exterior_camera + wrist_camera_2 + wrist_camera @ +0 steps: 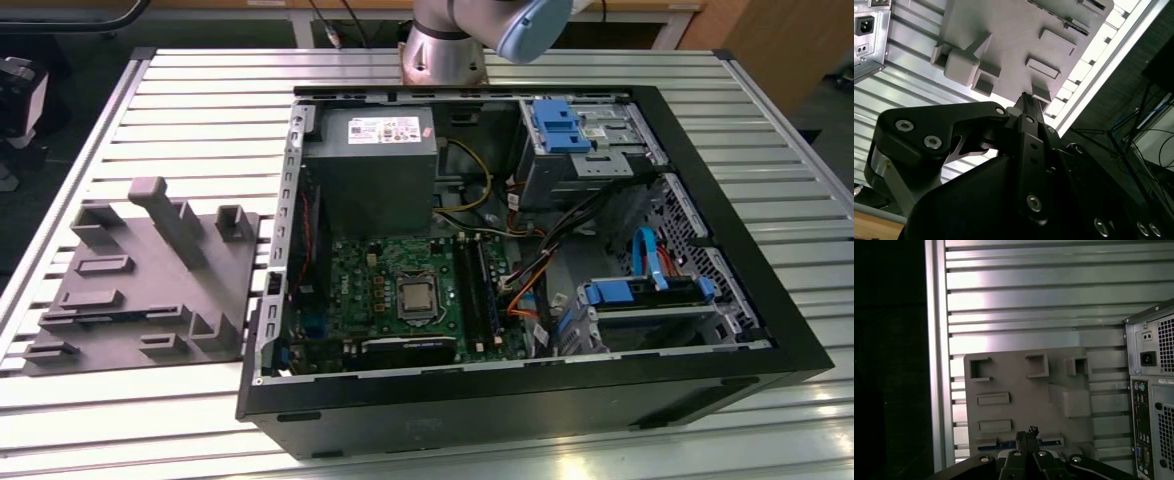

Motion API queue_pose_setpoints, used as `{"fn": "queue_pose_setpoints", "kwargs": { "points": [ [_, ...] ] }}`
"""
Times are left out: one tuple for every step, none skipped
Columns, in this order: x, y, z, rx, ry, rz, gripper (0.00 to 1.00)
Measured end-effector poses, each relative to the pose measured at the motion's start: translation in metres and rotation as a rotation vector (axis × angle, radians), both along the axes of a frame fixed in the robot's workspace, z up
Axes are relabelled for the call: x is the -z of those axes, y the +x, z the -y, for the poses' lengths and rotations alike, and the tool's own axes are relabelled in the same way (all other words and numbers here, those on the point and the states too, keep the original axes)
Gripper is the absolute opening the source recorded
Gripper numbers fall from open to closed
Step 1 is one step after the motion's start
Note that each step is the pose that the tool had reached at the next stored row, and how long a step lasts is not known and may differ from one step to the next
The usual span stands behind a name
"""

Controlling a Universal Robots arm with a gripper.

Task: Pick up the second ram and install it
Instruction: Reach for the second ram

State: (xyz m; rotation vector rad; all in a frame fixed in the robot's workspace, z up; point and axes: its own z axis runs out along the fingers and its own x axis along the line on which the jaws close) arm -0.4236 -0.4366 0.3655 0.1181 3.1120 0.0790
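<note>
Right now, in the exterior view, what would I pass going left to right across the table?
grey holder tray → processor socket → memory slots → orange cables → drive bay with blue latches

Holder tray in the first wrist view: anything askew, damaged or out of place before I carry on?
Nothing stands out. The grey holder tray lies flat and square on the slatted table, and its blocks look intact. The second ram sits straight in its slot, right by the gripper.
</note>
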Motion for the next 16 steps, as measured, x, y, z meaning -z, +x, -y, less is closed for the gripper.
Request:
{"fn": "queue_pose_setpoints", "kwargs": {
  "points": [
    [0.0006,-0.0001,0.0004,0.0,0.0001,0.0,0.11],
    [0.0011,-0.0002,0.0007,0.0,0.0,0.0,0.11],
    [0.0016,-0.0003,0.0011,0.0,0.0,-0.0001,0.11],
    [0.0022,-0.0004,0.0014,0.0,0.0,-0.0001,0.11],
    [0.0027,-0.0005,0.0018,0.0,0.0,-0.0002,0.11],
    [0.0033,-0.0006,0.002,0.0,0.0,-0.0002,0.11],
    [0.004,-0.0006,0.0023,0.0,0.0,0.0,0.11],
    [0.0046,-0.0007,0.0026,0.0,0.0,-0.0001,0.11],
    [0.0053,-0.0008,0.0029,0.0,0.0,0.0,0.11],
    [0.006,-0.0008,0.0032,0.0,0.0,-0.0001,0.11],
    [0.0069,-0.0009,0.0035,0.0,0.0001,0.0001,0.11],
    [0.0077,-0.0009,0.0038,0.0,0.0001,0.0,0.11],
    [0.0084,-0.001,0.004,0.0,0.0,0.0,0.11],
    [0.0091,-0.001,0.0043,0.0,0.0,-0.0001,0.11],
    [0.0099,-0.0011,0.0045,0.0,0.0,-0.0001,0.11],
    [0.0107,-0.0011,0.0047,0.0,0.0,-0.0001,0.11]
  ]
}}
